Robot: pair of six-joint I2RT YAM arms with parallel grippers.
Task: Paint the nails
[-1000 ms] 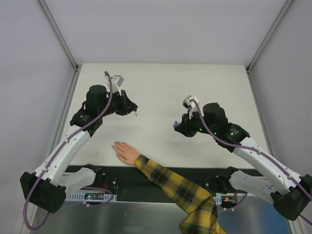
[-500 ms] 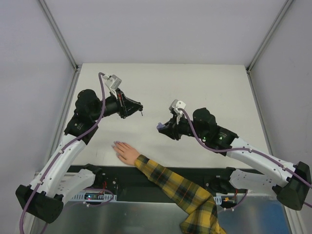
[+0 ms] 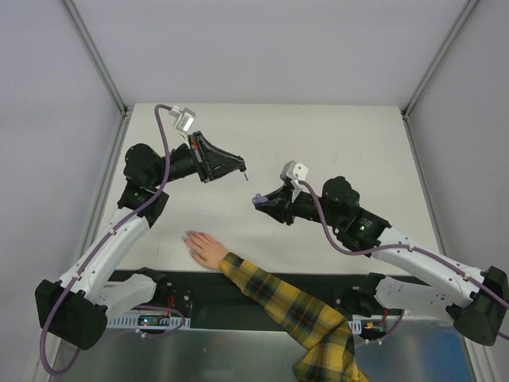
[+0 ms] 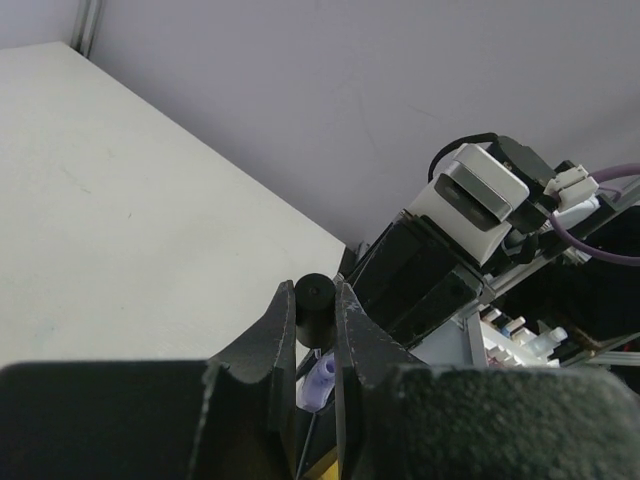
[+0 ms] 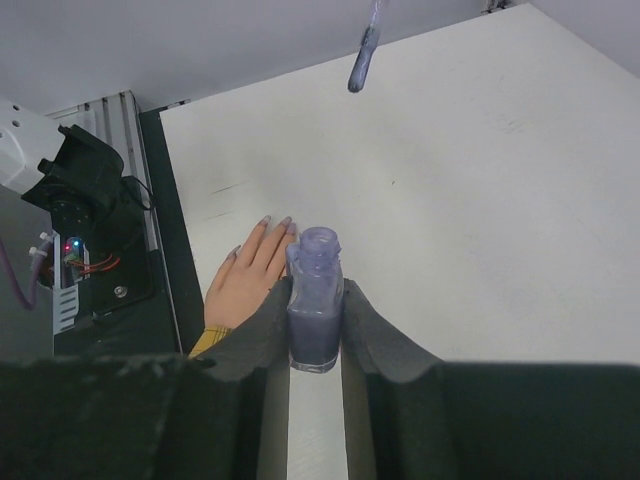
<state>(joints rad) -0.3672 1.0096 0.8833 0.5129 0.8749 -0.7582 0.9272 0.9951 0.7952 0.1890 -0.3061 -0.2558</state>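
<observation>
**Both arms loaded, mannequin hand lying clear at near edge**

Left fingers (image 3: 231, 165) are clenched on the black cap (image 4: 315, 298). In the left wrist cam I see it pinched between the two tips, round end facing me. The brush (image 5: 361, 62) hangs down off that cap, purple at the tip, in the air above the worktop (image 3: 334, 135) and touching nothing.

Right fingers (image 3: 264, 200) are clamped round the polish bottle (image 5: 315, 305), one on each side of the body. The bottle is upright w/ its neck open and purple inside. From the top cam the brush tip sits just far-left of the bottle mouth. It is near but apart, not in the neck.

The mannequin hand (image 3: 205, 249) lies flat on the worktop at the near edge, left of centre, palm down w/ its digits pointing far-left. The nails (image 5: 275, 222) are at the ends of those digits, on the side away from the sleeve. In the right wrist cam they read pale lilac-grey. They're too small for me to say if any polish is on them. In the top cam they're only faint specks approx at the tips.

The plaid sleeve (image 3: 294, 310), yellow and black, runs from the wrist toward near-right, over the dark strip between the arm bases and off the worktop.

Both arms are beyond the mannequin hand on the far side. The left one comes in from the left and the right one from the right, w/ their tips facing each other near mid-worktop. Neither touches the hand or sleeve.
</observation>
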